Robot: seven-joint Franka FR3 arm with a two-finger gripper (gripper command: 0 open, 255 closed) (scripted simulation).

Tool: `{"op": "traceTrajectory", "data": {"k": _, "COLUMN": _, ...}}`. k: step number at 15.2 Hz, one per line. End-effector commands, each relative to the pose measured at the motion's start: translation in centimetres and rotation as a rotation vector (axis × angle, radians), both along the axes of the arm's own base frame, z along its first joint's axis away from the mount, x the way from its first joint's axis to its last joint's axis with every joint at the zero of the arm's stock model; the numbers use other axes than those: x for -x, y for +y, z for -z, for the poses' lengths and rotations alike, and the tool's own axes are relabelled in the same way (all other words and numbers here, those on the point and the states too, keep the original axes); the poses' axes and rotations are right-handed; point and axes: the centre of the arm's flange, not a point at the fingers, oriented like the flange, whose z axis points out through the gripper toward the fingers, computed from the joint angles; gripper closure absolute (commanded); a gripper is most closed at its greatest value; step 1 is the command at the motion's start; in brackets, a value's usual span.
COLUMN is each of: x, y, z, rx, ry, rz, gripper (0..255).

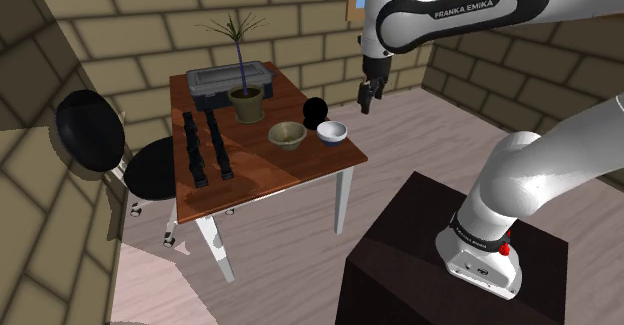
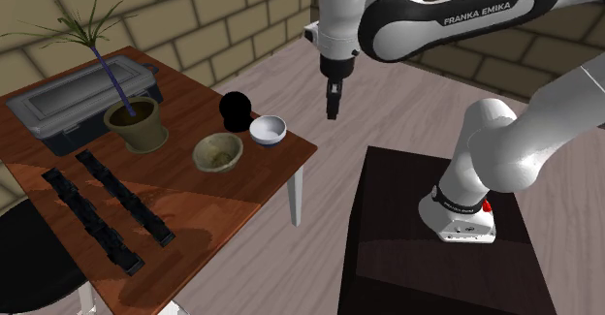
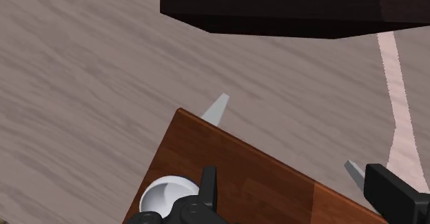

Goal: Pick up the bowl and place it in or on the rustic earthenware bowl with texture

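A small white bowl [image 1: 332,132] [image 2: 268,129] sits near the wooden table's corner closest to the arm. Beside it, further in on the table, rests a tan, rough-looking earthenware bowl [image 1: 287,134] [image 2: 217,152]. My black gripper [image 1: 368,95] [image 2: 333,100] hangs in the air off the table's edge, above the floor and higher than the white bowl. In the wrist view the gripper [image 3: 293,178] is open with nothing between its fingers, and the white bowl [image 3: 165,194] lies just outside one finger [image 3: 207,185].
A black ball [image 1: 316,110] [image 2: 236,110] stands right behind the white bowl. A potted plant [image 1: 246,101], a grey bin [image 1: 215,80] and two long black racks [image 1: 205,148] take up the table's remaining surface [image 1: 300,168]. An office chair [image 1: 110,148] stands beyond it. The dark stand [image 1: 420,263] is close by.
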Motion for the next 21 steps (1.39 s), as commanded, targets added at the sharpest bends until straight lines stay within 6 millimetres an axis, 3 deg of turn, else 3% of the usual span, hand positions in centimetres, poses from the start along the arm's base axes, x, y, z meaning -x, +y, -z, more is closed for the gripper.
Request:
{"op": "traceTrajectory", "data": {"k": 1, "x": -1.8, "y": -0.8, "z": 2.0, "rx": 0.002, "ry": -0.006, "rz": 0.002, "gripper": 0}}
{"op": "traceTrajectory", "data": {"k": 21, "x": -19.2, "y": -6.8, "z": 20.5, "rx": 0.022, "ry": -0.035, "rz": 0.028, "gripper": 0}}
